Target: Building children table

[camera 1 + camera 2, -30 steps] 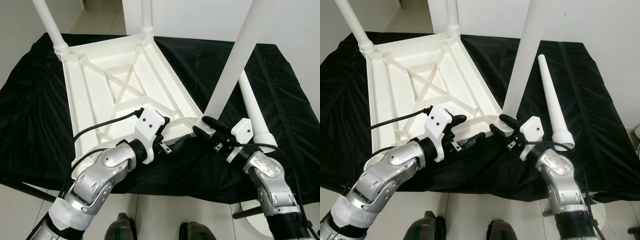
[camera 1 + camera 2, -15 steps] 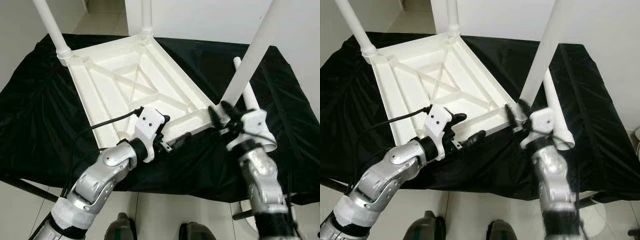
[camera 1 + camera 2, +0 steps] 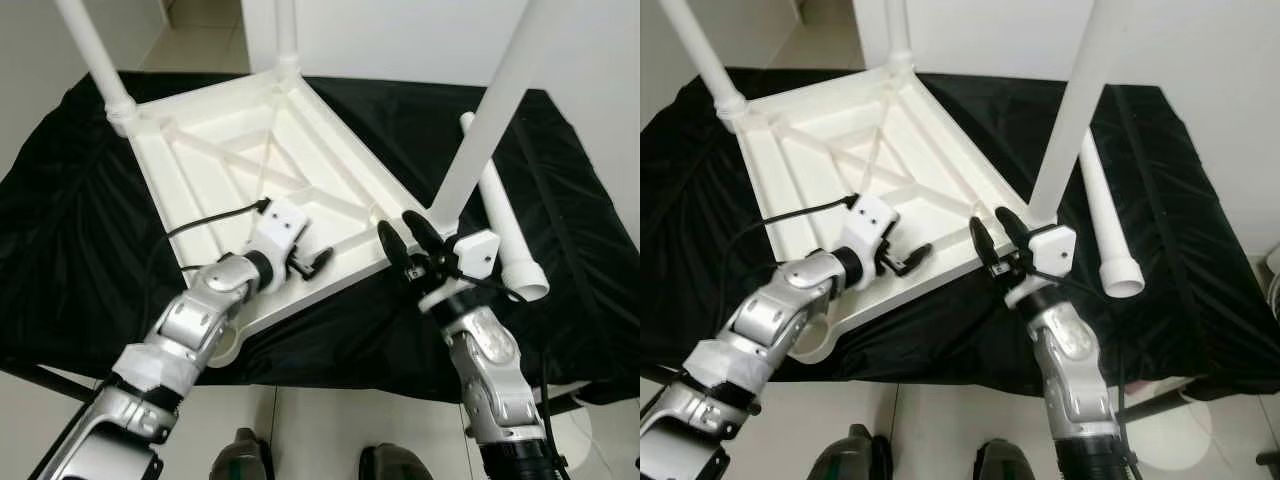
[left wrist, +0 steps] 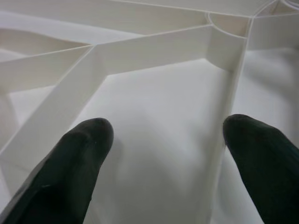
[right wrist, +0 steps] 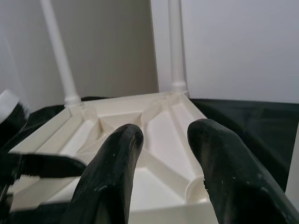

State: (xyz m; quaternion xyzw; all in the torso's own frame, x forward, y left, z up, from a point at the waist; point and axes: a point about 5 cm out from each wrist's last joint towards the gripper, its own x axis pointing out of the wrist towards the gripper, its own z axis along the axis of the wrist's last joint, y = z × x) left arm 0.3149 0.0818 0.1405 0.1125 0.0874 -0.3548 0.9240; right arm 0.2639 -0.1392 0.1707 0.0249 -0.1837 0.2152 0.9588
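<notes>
My left gripper (image 3: 318,262) hangs with its fingers apart over the ribbed underside of the upturned white plastic table top (image 3: 240,160), near its front edge. My right gripper (image 3: 404,236) has its 2 black fingers spread, empty, just in front of the near right corner, beside the white leg (image 3: 490,120) standing there. 2 more legs rise at the far corners. 1 loose white tapered leg (image 3: 500,225) lies on the black cloth (image 3: 60,210), right of the table top.
</notes>
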